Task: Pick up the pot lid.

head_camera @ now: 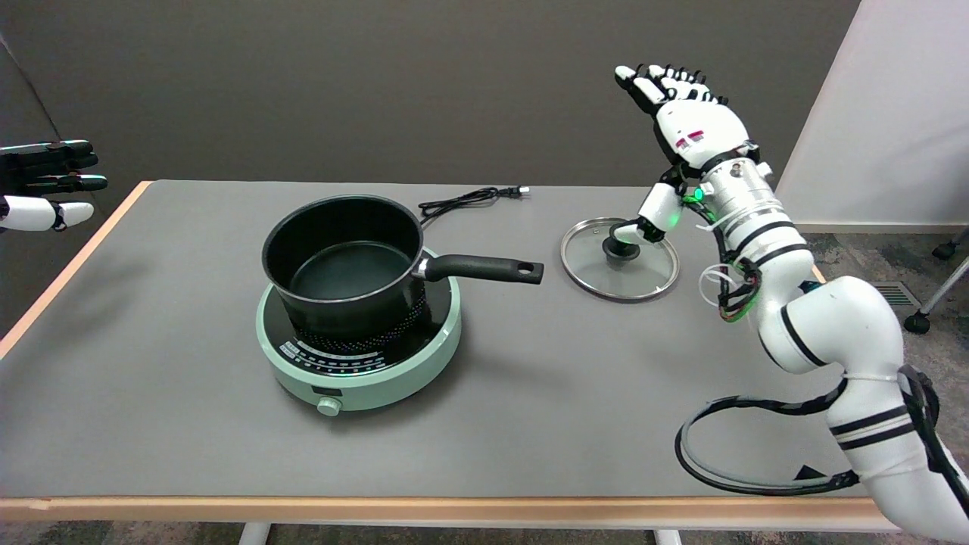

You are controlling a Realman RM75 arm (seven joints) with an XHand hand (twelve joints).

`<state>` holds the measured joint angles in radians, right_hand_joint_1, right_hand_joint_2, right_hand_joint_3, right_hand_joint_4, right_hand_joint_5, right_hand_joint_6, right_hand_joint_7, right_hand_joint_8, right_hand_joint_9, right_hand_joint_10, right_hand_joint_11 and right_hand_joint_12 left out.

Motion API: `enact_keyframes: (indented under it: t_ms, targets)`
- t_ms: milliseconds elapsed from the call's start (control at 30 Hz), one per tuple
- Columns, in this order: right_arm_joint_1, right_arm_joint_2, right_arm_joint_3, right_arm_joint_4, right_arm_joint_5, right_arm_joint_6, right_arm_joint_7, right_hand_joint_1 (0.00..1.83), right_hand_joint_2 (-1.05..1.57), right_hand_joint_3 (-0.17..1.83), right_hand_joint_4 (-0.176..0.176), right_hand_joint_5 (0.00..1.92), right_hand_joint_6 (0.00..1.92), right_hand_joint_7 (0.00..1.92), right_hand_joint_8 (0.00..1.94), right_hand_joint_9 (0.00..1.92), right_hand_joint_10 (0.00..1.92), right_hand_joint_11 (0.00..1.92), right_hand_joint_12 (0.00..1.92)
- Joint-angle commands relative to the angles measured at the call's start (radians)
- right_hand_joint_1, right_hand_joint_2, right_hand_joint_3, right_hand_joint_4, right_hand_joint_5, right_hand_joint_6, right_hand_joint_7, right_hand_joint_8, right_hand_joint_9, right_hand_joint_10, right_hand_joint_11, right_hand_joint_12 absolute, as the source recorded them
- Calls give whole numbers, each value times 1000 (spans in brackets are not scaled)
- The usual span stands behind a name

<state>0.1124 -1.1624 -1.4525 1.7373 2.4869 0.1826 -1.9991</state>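
The glass pot lid (pixel 606 276) with a metal rim lies flat on the grey table, right of the pot's handle, and its black knob (pixel 621 250) faces up. My right hand (pixel 693 129) hangs above the lid's far right side, fingers stretched out and apart and pointing up and away. Its thumb (pixel 657 210) reaches down toward the knob, and the tip ends right beside it. I cannot tell whether the tip touches the knob. Nothing is in the hand.
A black saucepan (pixel 344 265) stands on a mint-green induction cooker (pixel 363 356), its handle (pixel 484 268) pointing right toward the lid. A black power cord (pixel 465 199) lies behind. The idle left hand (pixel 45 185) hangs at the upper left. My arm's cable loop (pixel 704 465) rests near the table's front edge.
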Motion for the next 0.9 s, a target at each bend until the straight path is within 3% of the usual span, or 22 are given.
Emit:
enact_keyframes:
  t_ms: [33, 400, 900]
  targets:
    - [-113, -40, 154, 68, -7, -136, 2, 1132, -638, 1247, 176, 44, 44, 44, 44, 44, 44, 44, 44]
    - [-129, -38, 178, 40, -7, -198, 2, 1126, -635, 1267, 176, 39, 39, 39, 39, 39, 39, 39, 39]
    - [-110, -14, 170, -7, -7, -170, 2, 1123, -646, 1293, 176, 36, 36, 36, 36, 36, 36, 36, 36]
